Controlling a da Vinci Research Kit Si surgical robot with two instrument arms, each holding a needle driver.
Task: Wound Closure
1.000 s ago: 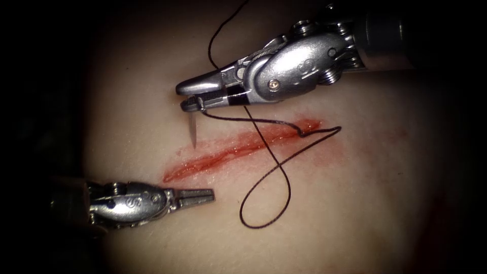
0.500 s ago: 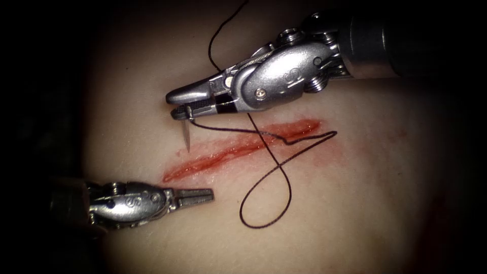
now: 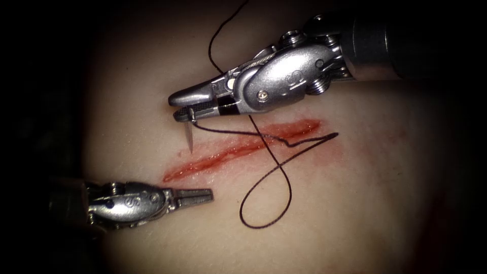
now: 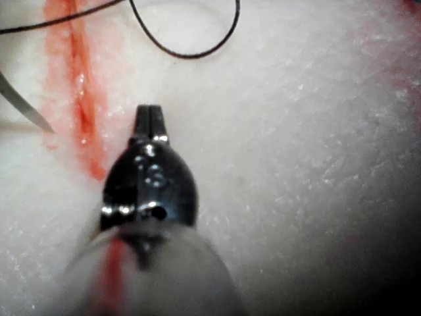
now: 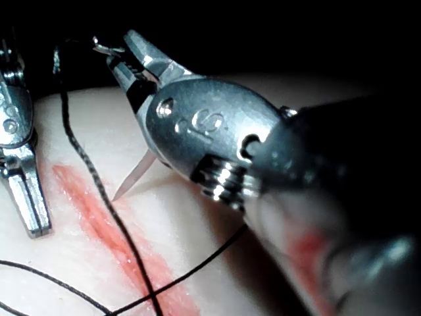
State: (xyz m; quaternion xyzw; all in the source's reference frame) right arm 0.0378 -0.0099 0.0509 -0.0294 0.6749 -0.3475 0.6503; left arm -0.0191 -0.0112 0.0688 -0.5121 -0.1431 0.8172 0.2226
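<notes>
Your right arm's silver tool (image 3: 183, 107) grips the curved steel needle (image 3: 189, 138) near its thread end, tip just above the pale tissue (image 3: 355, 203) beside the red cut (image 3: 238, 149), while your left arm's closed tool (image 3: 203, 195) holds nothing.

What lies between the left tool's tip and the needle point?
In the endoscope view, the cut's red left end crosses between the left tool and the needle, held by the right tool.

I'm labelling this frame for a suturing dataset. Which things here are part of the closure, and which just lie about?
In the job:
- right tool, holding the needle near its thread end, tip just above the tissue
- thread, looped across the cut
- left tool, holding nothing, beside the cut

Lying about:
- red fluid staining the tissue around the cut
</notes>
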